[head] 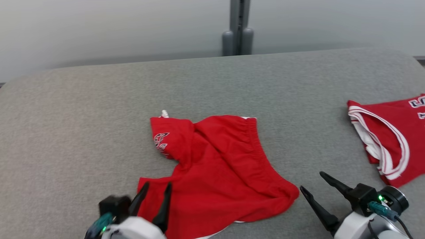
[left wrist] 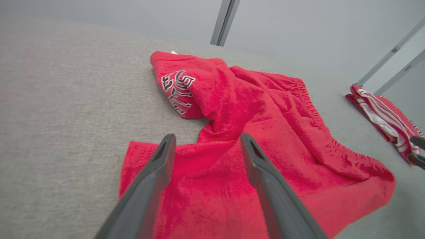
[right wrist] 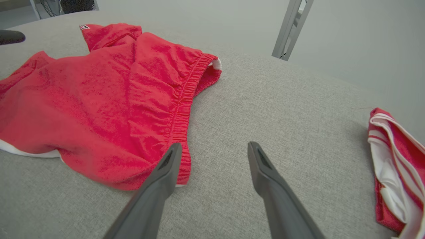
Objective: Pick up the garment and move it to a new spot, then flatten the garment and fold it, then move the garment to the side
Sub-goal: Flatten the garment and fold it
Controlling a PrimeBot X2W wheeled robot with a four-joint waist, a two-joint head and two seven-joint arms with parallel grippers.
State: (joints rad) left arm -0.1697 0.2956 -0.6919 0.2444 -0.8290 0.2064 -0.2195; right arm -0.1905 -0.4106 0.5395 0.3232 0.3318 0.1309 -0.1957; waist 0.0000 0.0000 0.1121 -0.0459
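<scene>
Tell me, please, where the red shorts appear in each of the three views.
Head view: red shorts in the lower centre.
Left wrist view: shorts at centre.
Right wrist view: shorts at left.
Shared landmark: red-and-white jersey, at the right edge everywhere.

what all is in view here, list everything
shorts: one, red, crumpled, middle of the table
jersey: one, red with white trim, at the table's right edge
table: one, grey fabric top, under both garments
post: one, grey, behind the table's far edge
left hand: one, dark fingers, open, over the shorts' near left corner
right hand: one, dark fingers, open, over bare table by the shorts' near right corner
</scene>
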